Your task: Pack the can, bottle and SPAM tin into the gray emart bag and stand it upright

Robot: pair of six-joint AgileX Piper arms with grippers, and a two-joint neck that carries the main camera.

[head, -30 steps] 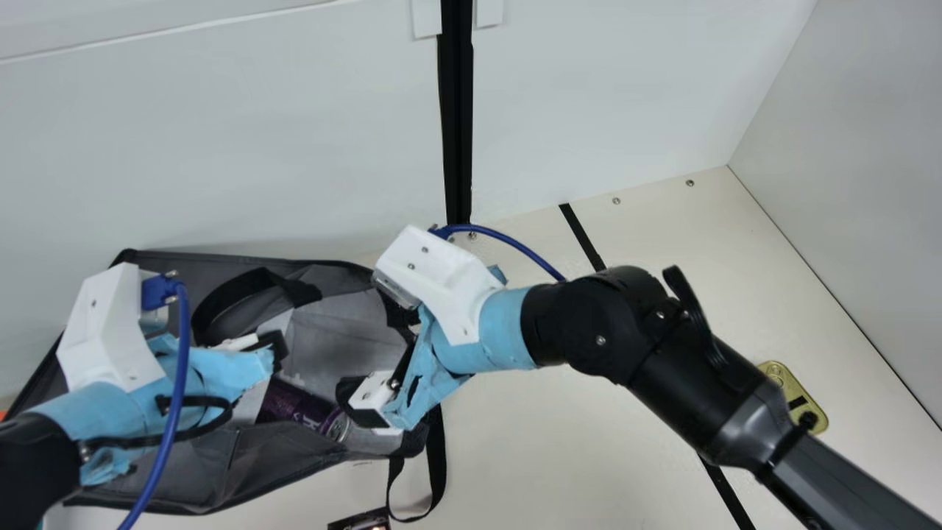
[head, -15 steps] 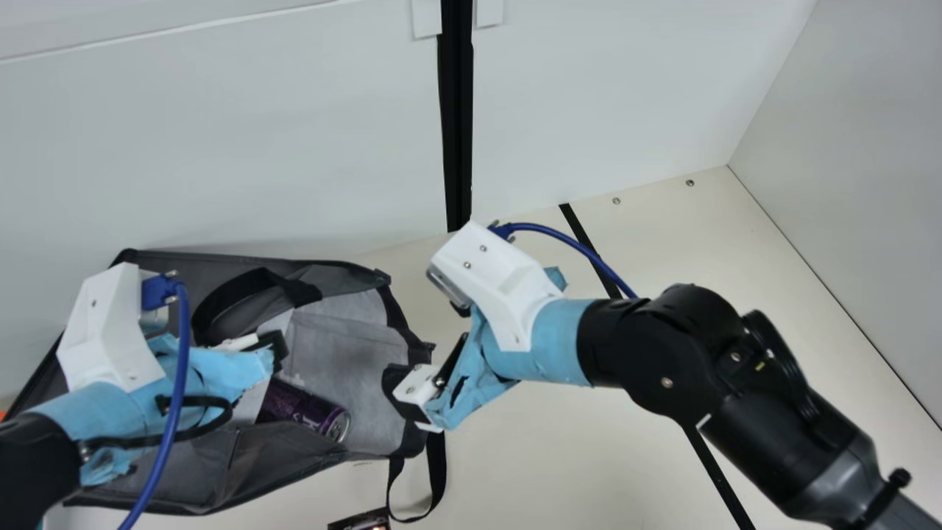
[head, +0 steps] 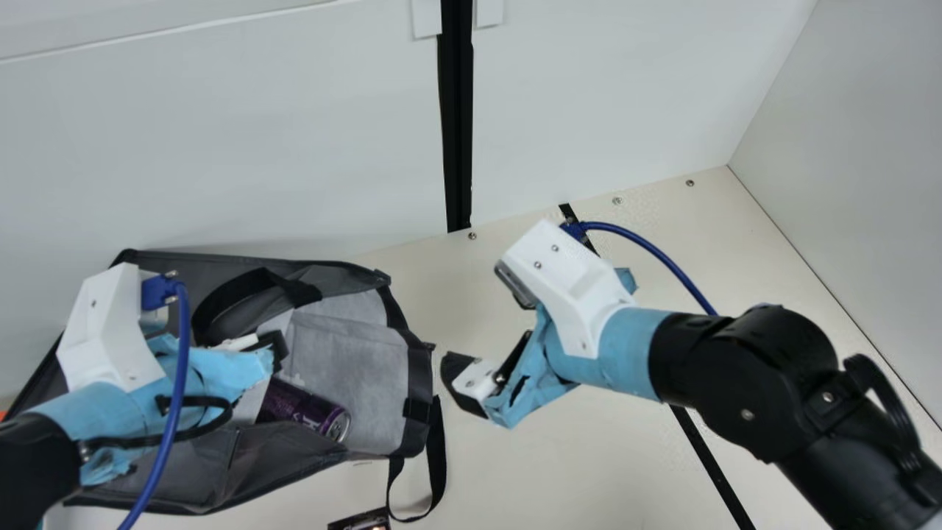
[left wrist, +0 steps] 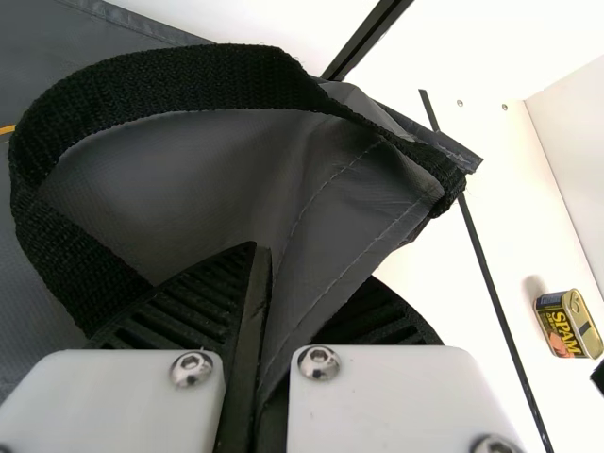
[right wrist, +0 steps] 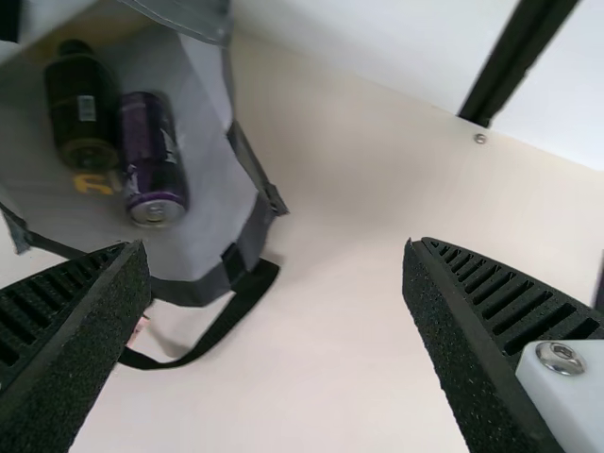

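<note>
Clenched on the side fabric of the gray emart bag (head: 353,368), your left end effector (head: 276,350) sits toward 8 o'clock in the main view; its wrist view shows a fold of the cloth pinched between the ribbed fingers (left wrist: 189,307), with a black webbing handle (left wrist: 165,90) looping beside them. You have the can (head: 305,412), purple, lying inside the bag between 7 and 8 o'clock, one metal end facing the mouth. Right beside it in the bag, as your right wrist view shows, lies the dark bottle (right wrist: 83,113), its base toward the mouth and its cap deeper in. The bag itself lies on its side on the worktop (head: 574,471), its open mouth facing 3 o'clock, and another webbing handle (head: 437,456) trails from the rim near 6 o'clock. Just outside that mouth, near 6 o'clock and apart from the bag, your right end effector (head: 462,375) is released, its fingers wide apart with nothing between them. At about 7 o'clock, on the main view's bottom edge, you can see part of a dark item (head: 360,522). Farther out, your left wrist view shows the SPAM tin (left wrist: 568,324) on the worktop, across the black line (left wrist: 505,326) from the bag and near the side wall (left wrist: 576,142).
</note>
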